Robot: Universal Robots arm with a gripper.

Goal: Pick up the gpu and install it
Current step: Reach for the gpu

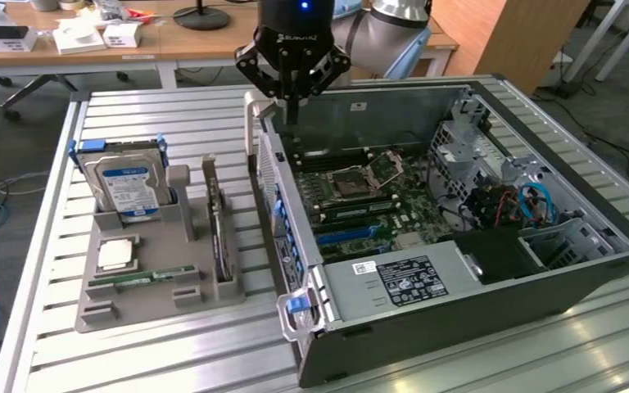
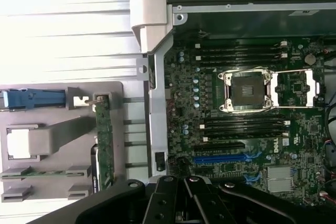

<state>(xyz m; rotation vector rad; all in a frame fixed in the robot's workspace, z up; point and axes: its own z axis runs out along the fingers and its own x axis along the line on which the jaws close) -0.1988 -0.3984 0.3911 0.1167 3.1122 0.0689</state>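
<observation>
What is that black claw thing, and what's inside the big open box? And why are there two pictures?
The claw is the end of a robot arm. Its fingers are shut and hold nothing. They hang above one corner of an open computer case. One picture comes from a camera standing off to the side. The other comes from a camera on the robot's wrist, looking down into the case. Beside the case, on the metal table, a gray holder keeps spare parts: a hard drive with a blue label, a memory stick standing on its long edge, and the gpu, a thin card standing on its edge. The gpu is what the robot should pick up. It sits in the holder, untouched.
</observation>
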